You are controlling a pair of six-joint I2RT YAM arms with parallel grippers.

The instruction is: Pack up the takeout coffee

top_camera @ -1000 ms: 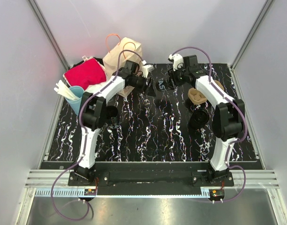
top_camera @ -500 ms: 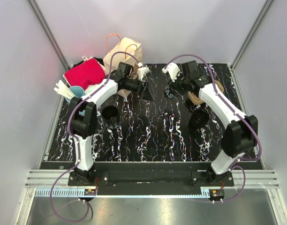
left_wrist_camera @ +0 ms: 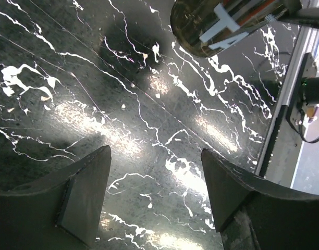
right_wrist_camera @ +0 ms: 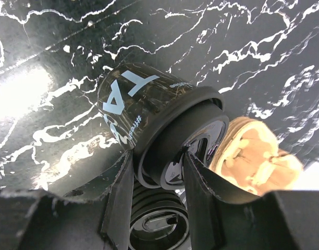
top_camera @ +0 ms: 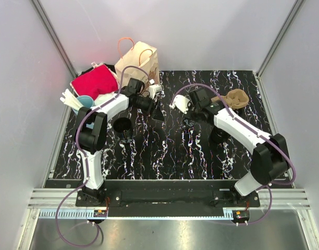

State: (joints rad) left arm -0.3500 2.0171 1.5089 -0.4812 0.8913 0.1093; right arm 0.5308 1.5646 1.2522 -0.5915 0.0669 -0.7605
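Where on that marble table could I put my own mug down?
The widest bare stretch of black marble table lies along its near edge, this side of the open black cup. The far left corner is crowded: brown paper bag, red cloth, blue cup of white sticks. Farther back, the right fingers hold a lidded black cup.

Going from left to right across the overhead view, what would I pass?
Blue cup with white sticks → open black cup → left gripper → right gripper holding a lidded coffee cup → brown cardboard carrier.
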